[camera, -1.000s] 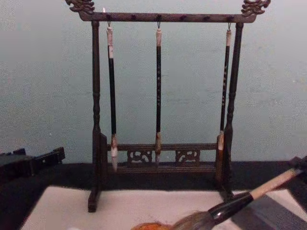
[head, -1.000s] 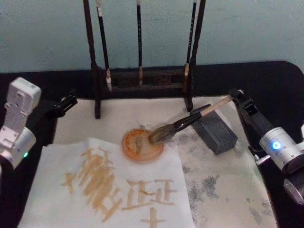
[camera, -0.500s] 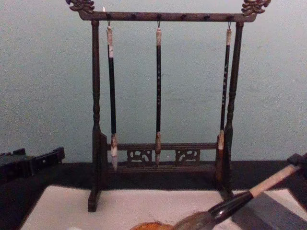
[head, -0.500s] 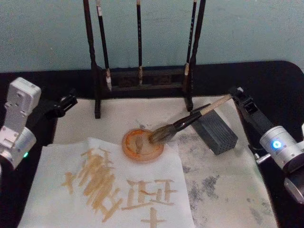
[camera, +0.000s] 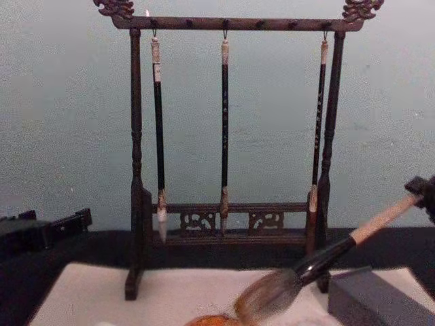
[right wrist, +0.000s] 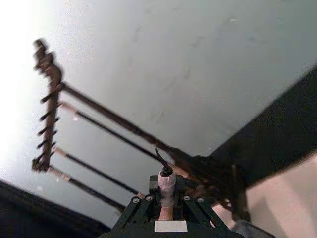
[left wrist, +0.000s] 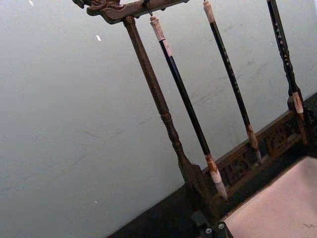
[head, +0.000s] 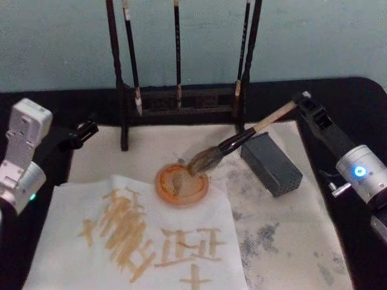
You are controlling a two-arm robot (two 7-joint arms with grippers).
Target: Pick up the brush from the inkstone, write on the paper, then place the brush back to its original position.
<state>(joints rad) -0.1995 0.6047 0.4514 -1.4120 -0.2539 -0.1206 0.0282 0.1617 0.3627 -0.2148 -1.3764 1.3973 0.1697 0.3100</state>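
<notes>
Beige-handled, the brush [head: 242, 138] slants down to the left above the paper [head: 151, 145], past the far corner of the grey block [head: 272, 164], toward the orange dish [head: 181, 187]. The right gripper [head: 300, 103] is clamped on the handle's upper end, which its fingers partly hide. The right wrist view shows the cord loop poking out past them. The bristles lie at the dish's far rim, and contact cannot be told. In the chest view they are blurred and the dish is cut off. The left gripper [head: 84, 128] is parked near the paper's left edge.

Wooden rack [camera: 231, 24] holds three thin brushes [camera: 223, 129]; orange dish [head: 182, 184] in front.
</notes>
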